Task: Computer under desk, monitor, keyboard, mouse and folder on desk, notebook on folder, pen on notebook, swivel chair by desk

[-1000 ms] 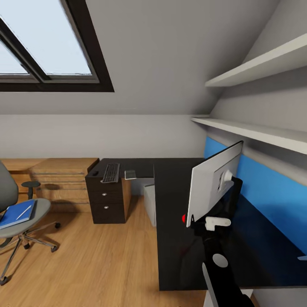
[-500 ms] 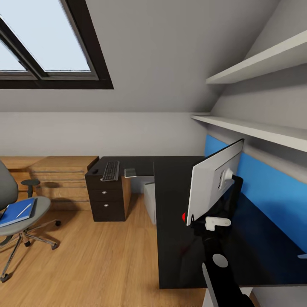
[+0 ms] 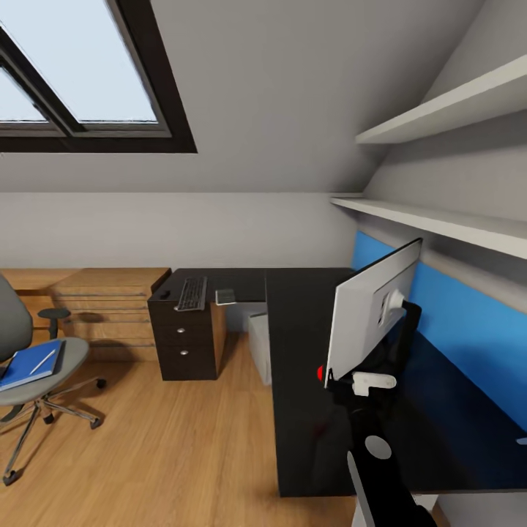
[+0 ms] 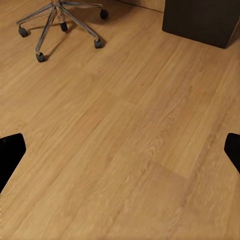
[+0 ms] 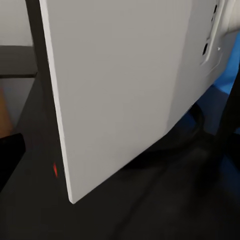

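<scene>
My right jaws (image 3: 338, 380) sit at the lower corner of the monitor (image 3: 369, 311), which stands on the counter (image 3: 307, 410) near the blue-panelled wall side with its silver back toward me; whether they pinch the panel edge I cannot tell. My left jaws (image 4: 120, 150) are spread wide over bare floor (image 4: 125, 130) and hold nothing. The step in hand, as I judge it, is setting the screen: turn it slowly on its black arm and keep it well in from the counter edge. The keyboard (image 3: 192, 292) and mouse (image 3: 164, 295) lie on the far wing above the drawers. The folder (image 3: 29, 364), with the pen (image 3: 42, 361) on it, rests on the chair (image 3: 33, 373), well apart from the counter.
</scene>
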Available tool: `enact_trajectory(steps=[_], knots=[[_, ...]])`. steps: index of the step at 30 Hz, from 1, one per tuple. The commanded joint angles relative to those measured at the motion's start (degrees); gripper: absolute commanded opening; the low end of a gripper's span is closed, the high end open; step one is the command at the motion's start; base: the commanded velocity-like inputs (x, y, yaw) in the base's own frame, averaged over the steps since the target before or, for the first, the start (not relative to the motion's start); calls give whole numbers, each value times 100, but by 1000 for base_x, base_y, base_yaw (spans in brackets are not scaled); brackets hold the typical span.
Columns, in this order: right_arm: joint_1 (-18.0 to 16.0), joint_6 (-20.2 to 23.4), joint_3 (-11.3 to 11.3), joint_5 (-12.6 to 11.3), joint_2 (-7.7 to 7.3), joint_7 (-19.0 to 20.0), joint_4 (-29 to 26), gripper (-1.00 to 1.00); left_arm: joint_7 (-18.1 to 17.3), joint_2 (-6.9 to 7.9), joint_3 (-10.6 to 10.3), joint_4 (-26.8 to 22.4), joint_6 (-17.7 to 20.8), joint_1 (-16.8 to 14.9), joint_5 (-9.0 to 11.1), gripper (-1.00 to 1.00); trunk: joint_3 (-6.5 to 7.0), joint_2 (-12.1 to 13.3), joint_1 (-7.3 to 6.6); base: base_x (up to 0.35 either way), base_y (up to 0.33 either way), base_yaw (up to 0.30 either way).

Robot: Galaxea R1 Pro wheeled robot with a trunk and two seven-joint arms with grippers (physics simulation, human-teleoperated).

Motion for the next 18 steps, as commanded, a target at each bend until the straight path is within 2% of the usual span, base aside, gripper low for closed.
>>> enact_trajectory(steps=[1, 6, 18], knots=[[-3, 53, 2, 60, 2, -19, -8, 100, 14, 7, -15, -8, -35, -3, 48, 100, -6, -5, 2, 79, 216, 0], [-3, 47, -1, 60, 2, -18, -8, 100, 21, 4, -18, -8, -35, -3, 48, 100, -6, -5, 2, 64, 136, 0], [-3, -150, -2, 67, 2, -32, -82, 100, 25, 3, -20, -8, -38, -3, 48, 100, -6, -5, 2, 5, 10, 0]])
